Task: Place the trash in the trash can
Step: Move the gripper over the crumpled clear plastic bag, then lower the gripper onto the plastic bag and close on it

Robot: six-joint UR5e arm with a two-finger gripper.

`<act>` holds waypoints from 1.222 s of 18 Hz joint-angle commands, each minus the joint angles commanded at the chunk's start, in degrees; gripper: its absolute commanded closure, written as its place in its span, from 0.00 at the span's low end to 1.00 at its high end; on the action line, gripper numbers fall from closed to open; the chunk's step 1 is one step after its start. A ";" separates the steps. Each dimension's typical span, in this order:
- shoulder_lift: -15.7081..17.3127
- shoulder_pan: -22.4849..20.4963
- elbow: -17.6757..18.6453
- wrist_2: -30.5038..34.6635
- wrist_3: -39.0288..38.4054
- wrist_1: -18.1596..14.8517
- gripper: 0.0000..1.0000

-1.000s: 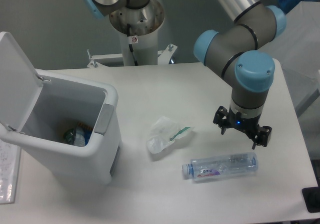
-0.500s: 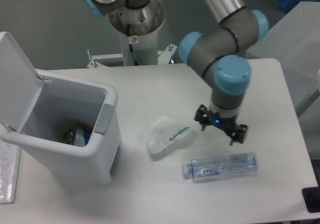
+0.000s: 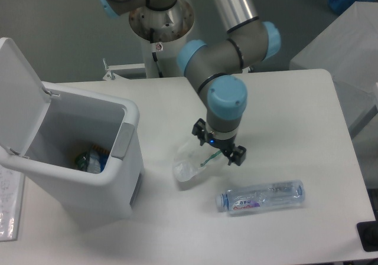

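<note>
Trash can (image 3: 88,176) lid up, coloured litter inside; gripper (image 3: 217,147) spread above wrapper (image 3: 188,166)

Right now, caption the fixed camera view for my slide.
Tool poised over wrapper; bottle beside, trash can open.

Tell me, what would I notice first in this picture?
Probably the gripper, hovering right over the crumpled wrapper mid-table. Next, the big white trash can on the left, its lid flipped open. A water bottle lies on its side at the front.
</note>
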State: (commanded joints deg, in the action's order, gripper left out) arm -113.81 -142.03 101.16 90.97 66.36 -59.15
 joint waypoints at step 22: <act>5.00 -2.54 -3.42 -6.65 -2.02 -1.49 1.00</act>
State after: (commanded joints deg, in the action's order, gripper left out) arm -108.82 -144.57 97.74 84.31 64.34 -60.64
